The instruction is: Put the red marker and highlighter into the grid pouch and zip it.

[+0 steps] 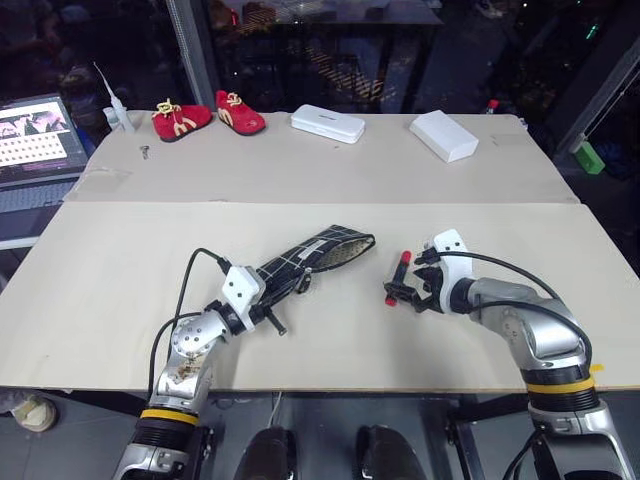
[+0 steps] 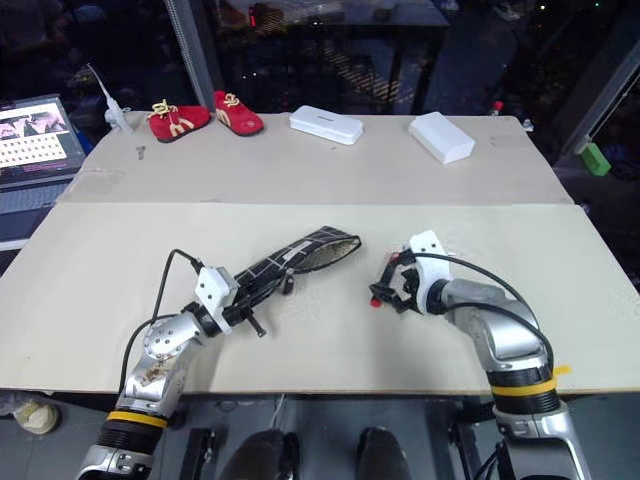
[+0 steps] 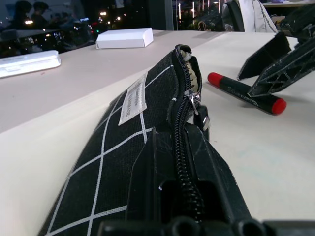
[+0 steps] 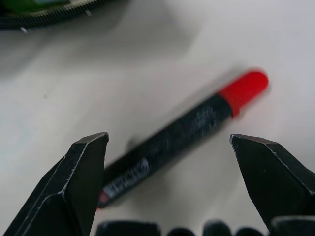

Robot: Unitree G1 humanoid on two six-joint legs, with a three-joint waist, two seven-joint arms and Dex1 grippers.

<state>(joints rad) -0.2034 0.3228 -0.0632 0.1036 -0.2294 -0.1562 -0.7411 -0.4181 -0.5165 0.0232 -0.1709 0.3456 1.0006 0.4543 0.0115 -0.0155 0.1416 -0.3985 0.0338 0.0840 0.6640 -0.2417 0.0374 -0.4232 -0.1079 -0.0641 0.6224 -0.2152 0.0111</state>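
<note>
The grid pouch point(image 1: 322, 252) is held slanted above the table with its open mouth toward the far right. My left gripper point(image 1: 280, 275) is shut on the pouch's near end along the zipper point(image 3: 186, 123). The red marker point(image 4: 187, 130) has a dark barrel and a red cap. It lies flat on the table to the right of the pouch mouth. My right gripper point(image 1: 404, 290) is open and straddles it, one finger on each side, not touching. A sliver of light green, apparently the highlighter point(image 4: 24, 4), shows inside the pouch mouth.
Two white cases point(image 1: 328, 124) point(image 1: 443, 135) and a pair of red shoes point(image 1: 208, 116) sit along the table's far edge. A laptop point(image 1: 35, 135) stands off the far left corner. A small green block point(image 1: 590, 157) lies beyond the right edge.
</note>
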